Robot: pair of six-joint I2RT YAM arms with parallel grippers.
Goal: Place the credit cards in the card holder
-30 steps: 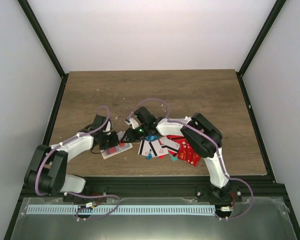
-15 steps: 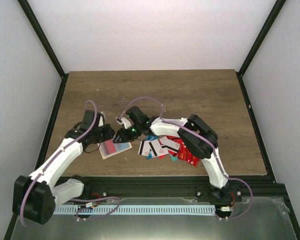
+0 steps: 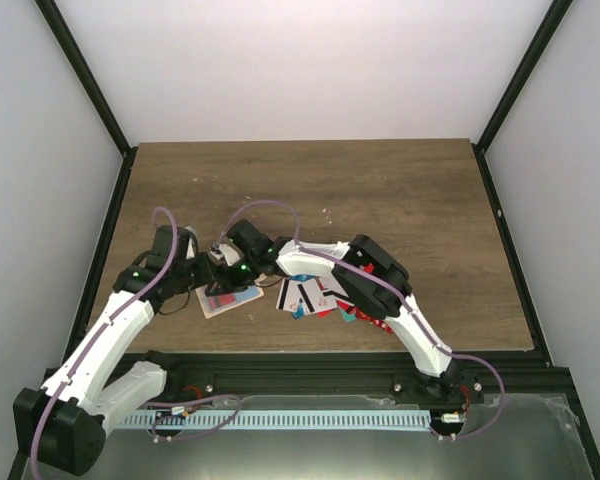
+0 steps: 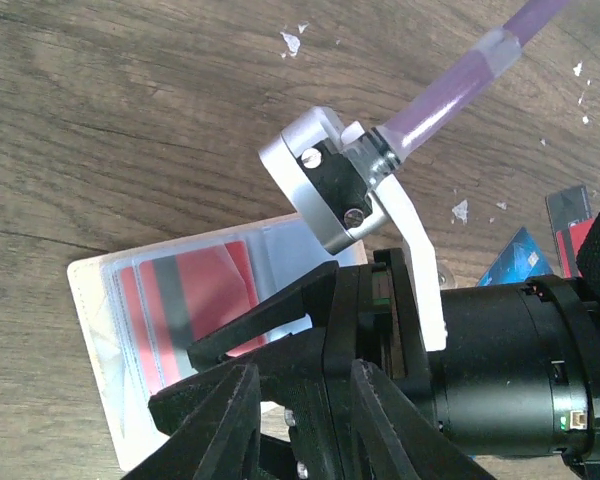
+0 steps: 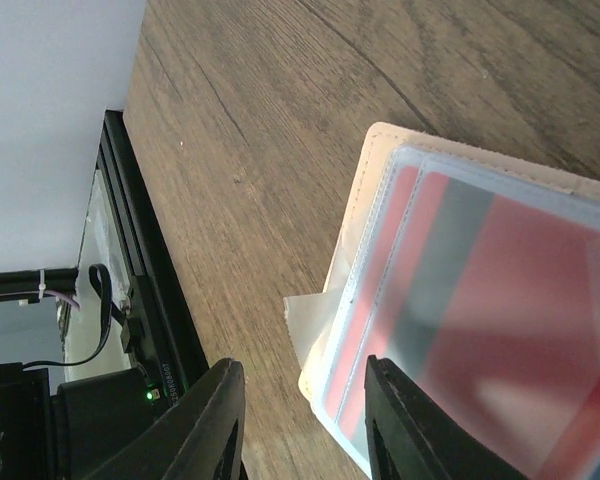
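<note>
Right arm reached left; left tool (image 4: 300, 375) and right tool (image 5: 300, 395), both slightly parted, crowd the card holder (image 5: 480, 280).

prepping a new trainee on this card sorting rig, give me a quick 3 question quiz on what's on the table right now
1. True or false: the card holder lies open on the table.
2. In the top view, the pile of loose cards lies to the holder's: A left, B right, C far side.
3. Fill in: the card tucked inside the holder is mostly ___ with a grey stripe.
Key: 1 true; 2 B; 3 red.
</note>
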